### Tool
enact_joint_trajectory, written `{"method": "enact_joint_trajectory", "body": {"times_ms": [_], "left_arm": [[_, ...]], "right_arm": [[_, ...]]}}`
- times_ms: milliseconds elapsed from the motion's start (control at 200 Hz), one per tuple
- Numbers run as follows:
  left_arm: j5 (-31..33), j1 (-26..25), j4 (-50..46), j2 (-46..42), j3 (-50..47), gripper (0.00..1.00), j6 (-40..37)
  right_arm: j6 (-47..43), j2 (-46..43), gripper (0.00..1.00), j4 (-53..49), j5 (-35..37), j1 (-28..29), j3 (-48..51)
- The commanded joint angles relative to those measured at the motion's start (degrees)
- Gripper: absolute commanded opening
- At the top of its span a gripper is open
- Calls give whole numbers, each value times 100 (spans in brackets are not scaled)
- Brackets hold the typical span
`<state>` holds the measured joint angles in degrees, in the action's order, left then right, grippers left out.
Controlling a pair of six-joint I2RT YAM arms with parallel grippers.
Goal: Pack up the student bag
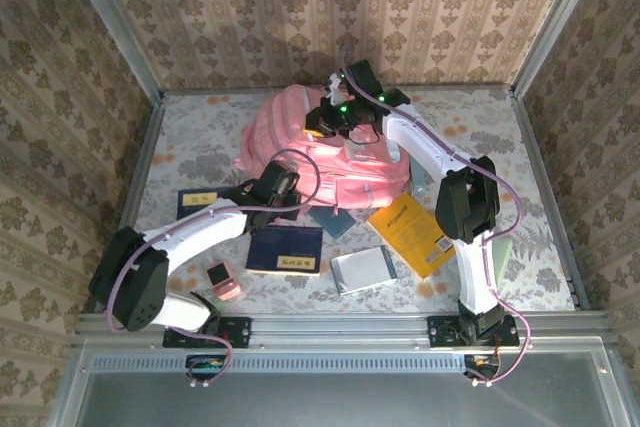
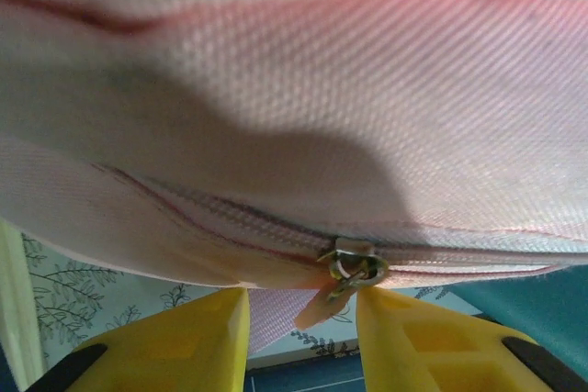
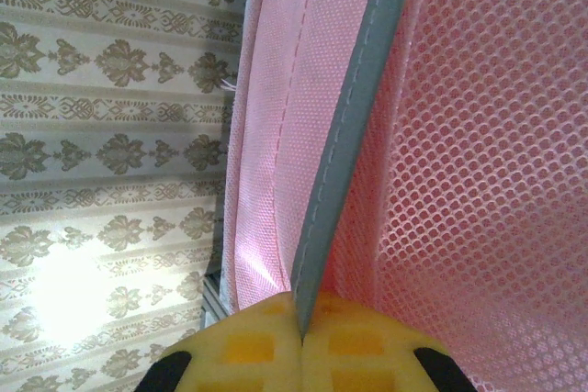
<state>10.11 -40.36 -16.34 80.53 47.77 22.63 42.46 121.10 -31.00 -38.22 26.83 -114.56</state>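
The left gripper (image 2: 301, 300) is found with its yellow fingers parted and nothing clamped. The metal zip pull (image 2: 354, 268) and its pink tab (image 2: 317, 309) hang between the fingers, just ahead of the tips. The zip line is seen to run across the jaws, so the pull lies straight ahead of the left arm, which is judged the nearer to it.

The student bag (image 1: 285, 122) is lying on the patterned table (image 1: 200, 137), centre and far, its soft woven pink fabric slack and creased. A dark blue book (image 1: 286, 249), a silver-grey book (image 1: 362, 270) and a yellow book (image 1: 412, 234) are laid flat on its near side, unpacked.

At the bag's far top the right gripper (image 3: 301, 323) is closed on a grey binding strip (image 3: 349, 135), which runs lengthwise away from the jaws beside open pink mesh (image 3: 478, 181).
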Motion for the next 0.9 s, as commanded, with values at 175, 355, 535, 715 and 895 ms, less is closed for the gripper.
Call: {"method": "enact_joint_trajectory", "body": {"times_ms": [175,355,535,715,895], "left_arm": [[-614,160,481,266,164,37,-252],[-549,169,492,535,332,31,-266],[-308,169,519,578,406,22,-268],[-94,178,450,583,478,12,-268],[-102,204,259,379,484,0,-244]], "right_arm": [[249,-432,0,443,-549,-21,-155],[351,-419,0,548,-625,-12,-177],[351,-405,0,539,-667,6,-172],[359,-394,0,613,-713,7,-78],[-138,-348,0,57,-486,32,-203]]}}
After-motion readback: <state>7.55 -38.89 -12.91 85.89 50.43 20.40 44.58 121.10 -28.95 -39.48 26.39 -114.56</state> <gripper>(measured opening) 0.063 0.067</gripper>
